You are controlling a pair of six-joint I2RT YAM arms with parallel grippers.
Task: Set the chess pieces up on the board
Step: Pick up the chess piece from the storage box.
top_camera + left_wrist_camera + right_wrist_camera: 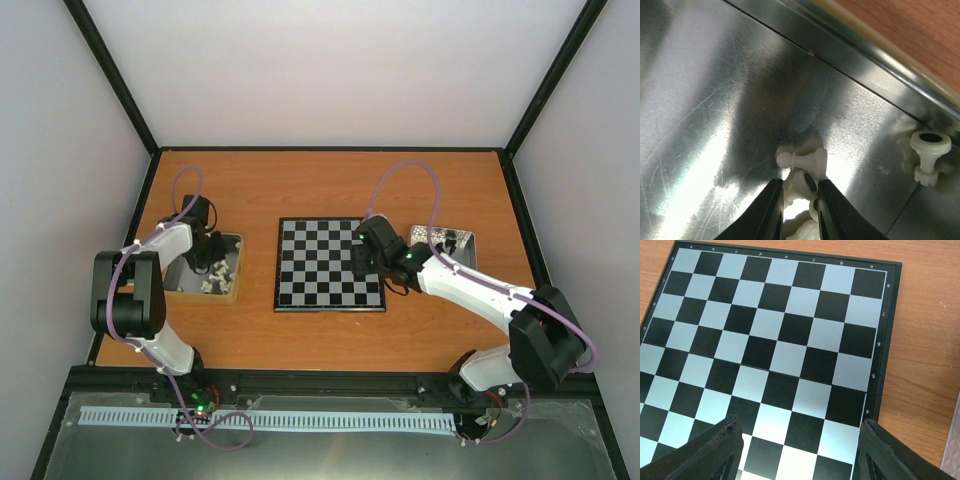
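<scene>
The board (329,264) lies in the middle of the table with no pieces on it; it also fills the right wrist view (775,340). My left gripper (208,262) is down inside the left metal tin (232,292). In the left wrist view its fingers (771,205) are closed narrowly (797,189) on a cream-white chess piece (805,182) in a small heap. A cream pawn (802,159) lies on its side just beyond the tips. My right gripper (362,262) hovers over the board's right part, wide open and empty (800,425).
Another cream piece (927,155) lies near the tin's wall (865,55). More pieces (215,283) sit in the left tin. A second tin (465,238) with dark pieces (447,240) stands right of the board. Black frame posts bound the table.
</scene>
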